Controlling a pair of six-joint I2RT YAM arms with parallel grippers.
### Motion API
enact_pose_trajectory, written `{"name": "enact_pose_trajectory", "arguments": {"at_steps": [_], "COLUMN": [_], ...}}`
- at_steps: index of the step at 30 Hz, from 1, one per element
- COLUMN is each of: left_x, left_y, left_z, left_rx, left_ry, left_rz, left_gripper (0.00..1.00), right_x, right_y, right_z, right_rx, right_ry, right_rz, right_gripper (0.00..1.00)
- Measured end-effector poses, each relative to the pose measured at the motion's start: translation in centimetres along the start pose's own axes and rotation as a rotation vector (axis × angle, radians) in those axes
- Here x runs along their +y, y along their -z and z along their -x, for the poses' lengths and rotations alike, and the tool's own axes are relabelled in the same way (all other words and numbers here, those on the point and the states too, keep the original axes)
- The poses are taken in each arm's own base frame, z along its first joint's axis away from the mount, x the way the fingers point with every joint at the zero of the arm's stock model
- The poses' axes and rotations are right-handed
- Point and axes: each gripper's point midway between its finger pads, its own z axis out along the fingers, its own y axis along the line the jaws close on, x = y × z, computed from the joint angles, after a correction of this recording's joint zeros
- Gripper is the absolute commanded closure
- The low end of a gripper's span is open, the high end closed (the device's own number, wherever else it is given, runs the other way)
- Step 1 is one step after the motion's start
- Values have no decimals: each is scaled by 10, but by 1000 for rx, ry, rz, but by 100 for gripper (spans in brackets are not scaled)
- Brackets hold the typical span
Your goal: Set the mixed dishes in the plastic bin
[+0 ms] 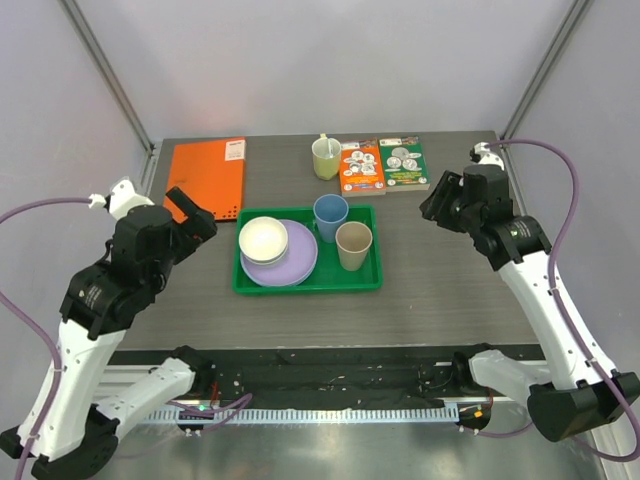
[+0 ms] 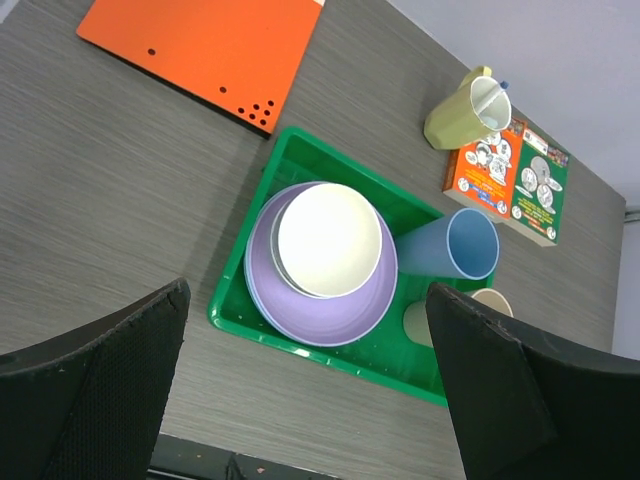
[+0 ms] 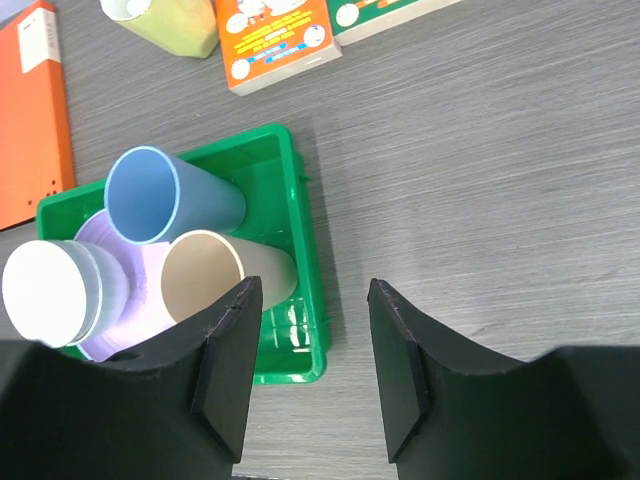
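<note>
The green plastic bin (image 1: 377, 262) sits mid-table. In its left half lies a lilac plate (image 1: 295, 268) with cream bowls (image 1: 263, 239) stacked on it. A blue cup (image 1: 330, 215) and a beige cup (image 1: 353, 245) stand upright in its right half. My left gripper (image 1: 193, 216) is open and empty, raised left of the bin. In the left wrist view (image 2: 307, 300) the bin (image 2: 300, 335) lies between its fingers. My right gripper (image 1: 432, 205) is open and empty, raised right of the bin; its wrist view (image 3: 314, 290) shows the bin's right rim (image 3: 310, 290).
A flat orange folder (image 1: 205, 172) lies at the back left. A yellow-green mug with a spoon (image 1: 326, 158) stands behind the bin. Beside it lie an orange booklet (image 1: 362, 166) and a green booklet (image 1: 404, 162). Grey walls enclose the table.
</note>
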Motion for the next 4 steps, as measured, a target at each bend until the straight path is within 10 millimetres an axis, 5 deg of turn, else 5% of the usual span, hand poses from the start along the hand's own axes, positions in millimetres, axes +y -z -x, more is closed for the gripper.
{"name": "enact_pose_trajectory", "arguments": {"at_steps": [4], "left_x": [-1], "left_y": [1], "left_z": [-2], "left_rx": [10], "left_ry": [-3], "left_rz": [-12], "left_gripper": [0], "right_x": [4], "right_y": [7], "right_z": [2], "right_rx": [-20], "right_ry": [-6], "right_rz": [31], "right_gripper": [48]}}
